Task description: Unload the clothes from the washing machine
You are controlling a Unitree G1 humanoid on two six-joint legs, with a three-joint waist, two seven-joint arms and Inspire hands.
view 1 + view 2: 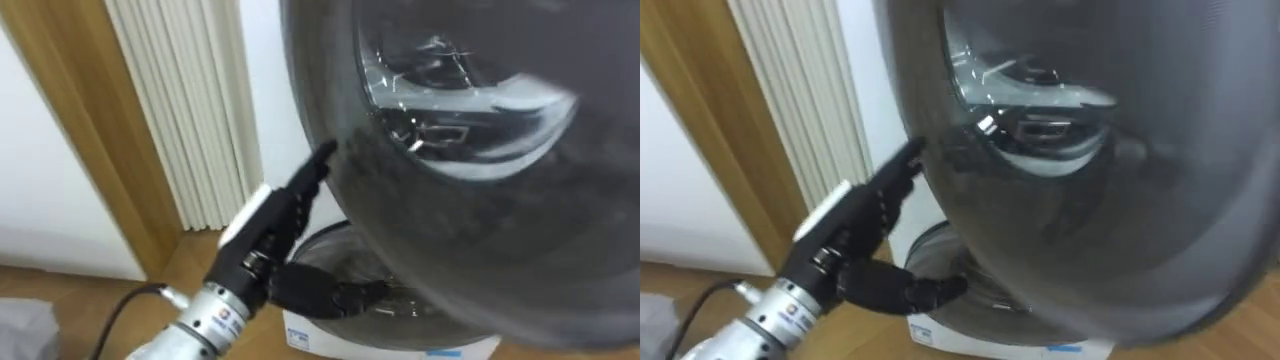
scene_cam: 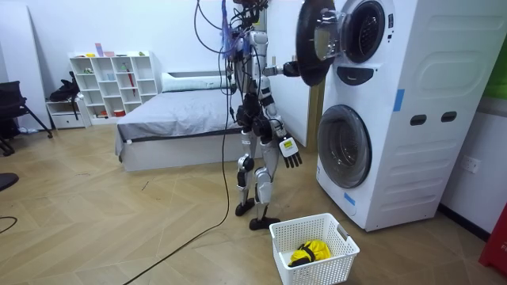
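The upper washing machine's round dark door (image 1: 480,150) stands swung out and close before me. My left hand (image 1: 270,235) lies against its left rim with straight fingers, the thumb stretched out below; it holds nothing. In the room view the door (image 2: 313,39) hangs open beside the drum opening (image 2: 366,32), and I cannot make out any clothes inside. My right hand (image 2: 291,156) hangs by my side, fingers relaxed and empty. A white basket (image 2: 342,245) on the floor holds a yellow cloth (image 2: 309,252).
I stand in front of two stacked white machines; the lower one's door (image 2: 344,146) is shut. A white ribbed panel (image 1: 190,100) and a wooden frame (image 1: 90,130) are to my left. A bed (image 2: 174,119) and shelves (image 2: 111,79) stand behind.
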